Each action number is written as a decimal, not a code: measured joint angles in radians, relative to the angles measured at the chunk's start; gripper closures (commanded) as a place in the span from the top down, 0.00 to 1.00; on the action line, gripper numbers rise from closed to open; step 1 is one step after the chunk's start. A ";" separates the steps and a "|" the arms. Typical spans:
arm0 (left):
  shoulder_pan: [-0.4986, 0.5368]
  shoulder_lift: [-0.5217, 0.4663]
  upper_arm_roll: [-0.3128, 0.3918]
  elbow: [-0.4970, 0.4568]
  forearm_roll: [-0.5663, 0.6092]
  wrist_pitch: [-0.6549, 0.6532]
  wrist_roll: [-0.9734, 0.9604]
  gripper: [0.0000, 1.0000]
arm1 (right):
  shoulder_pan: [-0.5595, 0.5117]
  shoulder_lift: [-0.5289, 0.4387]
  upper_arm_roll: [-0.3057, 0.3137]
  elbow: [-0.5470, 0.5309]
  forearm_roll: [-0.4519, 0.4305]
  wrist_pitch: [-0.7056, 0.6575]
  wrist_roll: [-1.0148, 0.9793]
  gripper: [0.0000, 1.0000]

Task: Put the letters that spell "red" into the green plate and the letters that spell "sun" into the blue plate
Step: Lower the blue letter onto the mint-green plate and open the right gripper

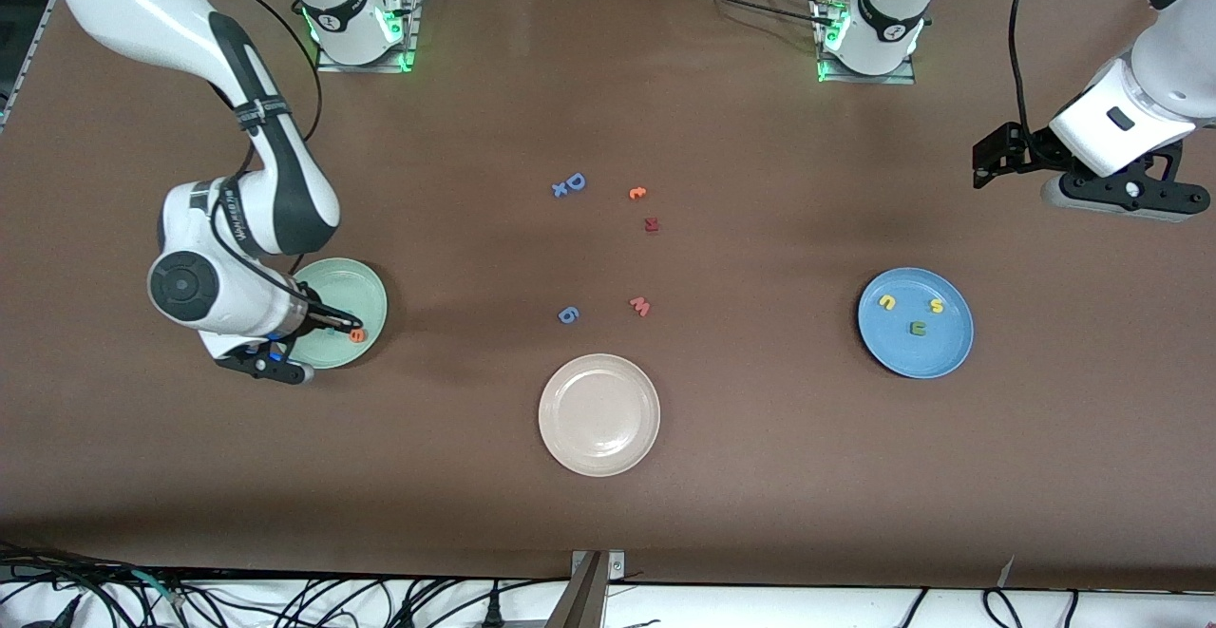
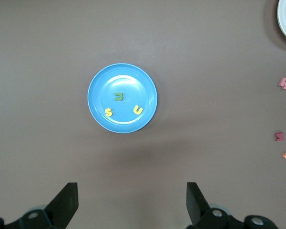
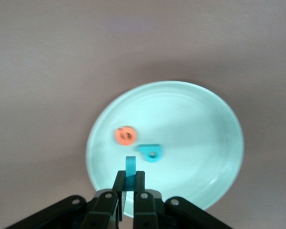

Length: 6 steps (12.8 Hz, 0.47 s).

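While the left gripper [image 2: 131, 205] waits spread wide over bare table near the round blue plate [image 1: 883, 335] — yellow "s" [image 1: 937, 305], yellow "u" [image 1: 886, 302] and olive-green foam letter [image 1: 918, 328] inside — the right gripper [image 3: 127, 187] hangs over the pale mint-green plate [image 3: 200, 124], pinching a small teal foam piece [image 3: 129, 168]; an orange "e" [image 3: 125, 135] and teal "d" [image 3: 150, 152] lie in that plate.

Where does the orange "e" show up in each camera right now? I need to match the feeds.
Front view: orange "e" lies on the green plate, at the plate's edge nearer the camera, beside the right tool.
Left wrist view: not in it; the blue plate shows.
Right wrist view: orange "e" on the green plate, next to the teal letter.
Shared landmark: the green plate.
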 measured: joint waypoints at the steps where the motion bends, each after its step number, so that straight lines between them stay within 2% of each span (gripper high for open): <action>1: 0.000 0.004 0.000 0.000 0.000 0.000 0.000 1.00 | -0.016 -0.006 0.000 -0.016 0.000 0.001 -0.026 0.74; 2: 0.000 0.005 0.001 0.001 0.000 0.000 0.000 1.00 | -0.026 -0.008 0.000 -0.024 0.000 0.002 -0.039 1.00; 6: 0.000 0.005 0.004 0.003 0.000 -0.002 0.000 1.00 | -0.028 -0.014 0.006 -0.026 0.000 0.004 -0.042 1.00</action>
